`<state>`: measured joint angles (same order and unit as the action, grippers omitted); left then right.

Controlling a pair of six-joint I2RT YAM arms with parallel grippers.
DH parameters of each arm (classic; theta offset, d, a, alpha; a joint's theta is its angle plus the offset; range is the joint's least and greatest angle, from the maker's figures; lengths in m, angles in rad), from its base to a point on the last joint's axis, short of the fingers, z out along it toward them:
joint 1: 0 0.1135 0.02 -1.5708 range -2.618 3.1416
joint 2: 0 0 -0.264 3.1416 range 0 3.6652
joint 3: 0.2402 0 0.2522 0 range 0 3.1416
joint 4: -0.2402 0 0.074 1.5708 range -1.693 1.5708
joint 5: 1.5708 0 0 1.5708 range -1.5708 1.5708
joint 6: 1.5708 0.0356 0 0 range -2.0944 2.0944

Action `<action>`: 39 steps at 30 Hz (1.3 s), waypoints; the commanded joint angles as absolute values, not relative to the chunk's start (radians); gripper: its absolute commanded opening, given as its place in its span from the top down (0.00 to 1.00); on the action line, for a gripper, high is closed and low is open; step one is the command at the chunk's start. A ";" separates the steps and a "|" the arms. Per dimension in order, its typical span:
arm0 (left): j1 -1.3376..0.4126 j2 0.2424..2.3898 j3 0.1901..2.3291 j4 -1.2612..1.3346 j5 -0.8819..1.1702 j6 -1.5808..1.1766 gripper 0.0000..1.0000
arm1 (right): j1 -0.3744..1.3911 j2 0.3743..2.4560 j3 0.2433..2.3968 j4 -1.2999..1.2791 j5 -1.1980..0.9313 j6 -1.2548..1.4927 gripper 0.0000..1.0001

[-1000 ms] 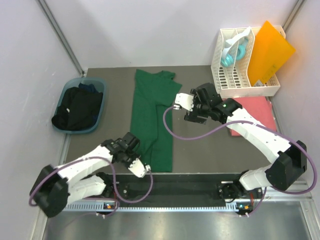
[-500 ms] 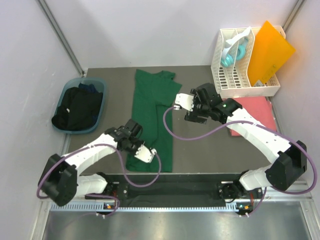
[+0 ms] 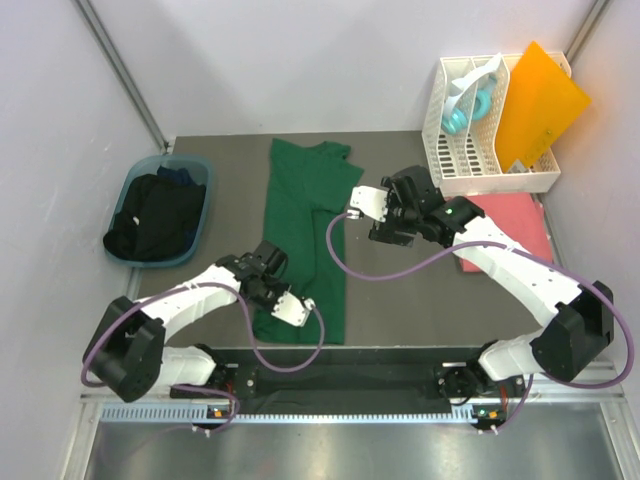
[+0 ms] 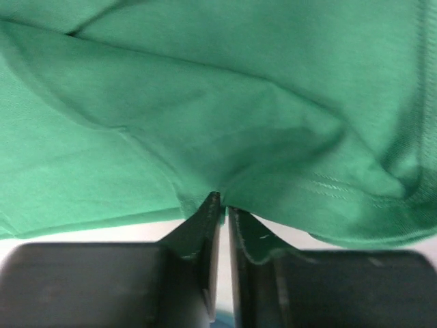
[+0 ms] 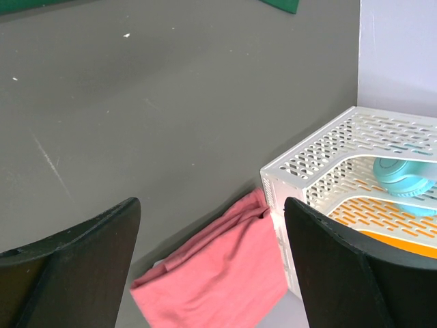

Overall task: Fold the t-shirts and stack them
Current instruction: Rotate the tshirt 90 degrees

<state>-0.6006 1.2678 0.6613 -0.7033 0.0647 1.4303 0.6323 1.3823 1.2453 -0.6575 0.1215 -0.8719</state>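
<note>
grip: left gripper (image 4: 222,205) fingers pressed nearly together, pinching a hem fold of green t-shirt (image 4: 205,102); right gripper (image 5: 212,205) spread wide, empty | place: green t-shirt spread ahead of left fingertips; pink t-shirt (image 5: 218,266) below, between right fingers | handling: light, limp, likely slippery; best pinched at hem corners, I judged

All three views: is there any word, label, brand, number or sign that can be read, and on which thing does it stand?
None: no view shows any text that can be read.
The green t-shirt, the pink t-shirt, the white rack and the orange sheet are all plain, with no print, tag or sticker in sight.
</note>
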 commanded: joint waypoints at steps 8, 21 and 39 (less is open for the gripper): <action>-0.591 1.252 0.742 -0.715 0.155 1.433 1.00 | 0.646 1.350 1.279 -0.624 0.138 -0.884 0.14; -0.589 0.951 0.787 -1.077 0.376 1.621 1.00 | 0.647 1.335 1.267 -0.632 0.133 -0.881 0.16; -0.591 0.730 0.612 -1.063 0.431 1.884 0.90 | 0.663 1.318 1.264 -0.646 0.137 -0.871 0.16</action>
<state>-0.5934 0.7334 0.6415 -1.1587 0.3614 1.8671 0.6460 1.3586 1.2453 -0.6579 0.1310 -0.8803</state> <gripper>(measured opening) 0.131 0.838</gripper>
